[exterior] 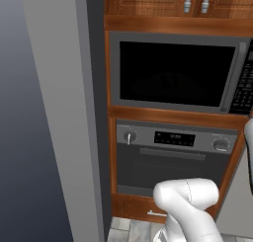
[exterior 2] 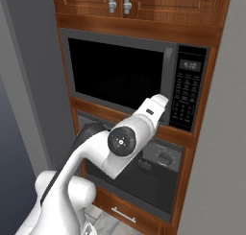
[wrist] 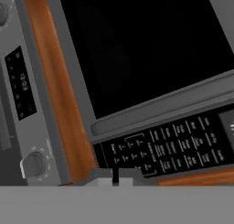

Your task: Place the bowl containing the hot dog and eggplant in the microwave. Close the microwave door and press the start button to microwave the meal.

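Microwave (exterior: 175,75), wide grey-framed unit with dark glass front, sits in the wood cabinet bay above the steel oven (exterior: 173,157). Microwave door (exterior 2: 117,73) is closed flush; its long vertical grey bar handle (exterior 2: 169,78) runs along the door's right edge, just left of the black keypad strip (exterior 2: 188,92). Glass is too dark to tell what's inside.

White arm reaches up from the base toward the lower right corner of the microwave. In the hand view the gripper (wrist: 115,175) has its two light grey finger tips pinched together, only a thin slit between them, nothing held. Tips are near the lower rows of keypad buttons; contact with the keypad can't be told. Hand view is rolled: oven knob (wrist: 34,163) and its digital display (wrist: 20,83) appear at left.
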### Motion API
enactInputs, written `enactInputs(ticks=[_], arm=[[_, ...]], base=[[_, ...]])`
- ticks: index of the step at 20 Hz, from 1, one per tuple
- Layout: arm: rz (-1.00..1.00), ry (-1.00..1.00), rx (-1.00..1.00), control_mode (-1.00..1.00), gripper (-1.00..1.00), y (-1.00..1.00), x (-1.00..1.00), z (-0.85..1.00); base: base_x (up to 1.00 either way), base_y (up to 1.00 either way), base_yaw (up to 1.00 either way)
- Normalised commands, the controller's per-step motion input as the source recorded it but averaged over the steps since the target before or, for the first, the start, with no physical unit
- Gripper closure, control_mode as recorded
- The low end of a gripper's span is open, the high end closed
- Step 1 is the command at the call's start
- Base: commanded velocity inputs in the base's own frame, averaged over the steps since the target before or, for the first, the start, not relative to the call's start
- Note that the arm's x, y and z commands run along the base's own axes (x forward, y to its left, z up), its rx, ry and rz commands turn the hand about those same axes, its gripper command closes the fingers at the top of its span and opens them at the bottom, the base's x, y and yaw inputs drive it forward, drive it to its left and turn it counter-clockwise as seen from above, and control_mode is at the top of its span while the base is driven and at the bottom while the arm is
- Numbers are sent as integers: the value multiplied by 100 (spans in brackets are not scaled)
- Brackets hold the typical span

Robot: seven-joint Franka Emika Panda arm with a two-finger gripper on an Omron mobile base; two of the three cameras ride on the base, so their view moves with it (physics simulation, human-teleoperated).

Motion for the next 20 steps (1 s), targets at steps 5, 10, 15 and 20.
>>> enactInputs(ticks=[5,10,15,20], arm=[[17,0,-1,-100,100,-8,0,-18],[16,0,0,-100,100,-15,15,0],[0,-1,0,-100,100,-1,30,-2],[-1,-1,0,-100,100,0,24,-24]], base=[[0,0,0],[0,0,0],[0,0,0],[0,0,0]])
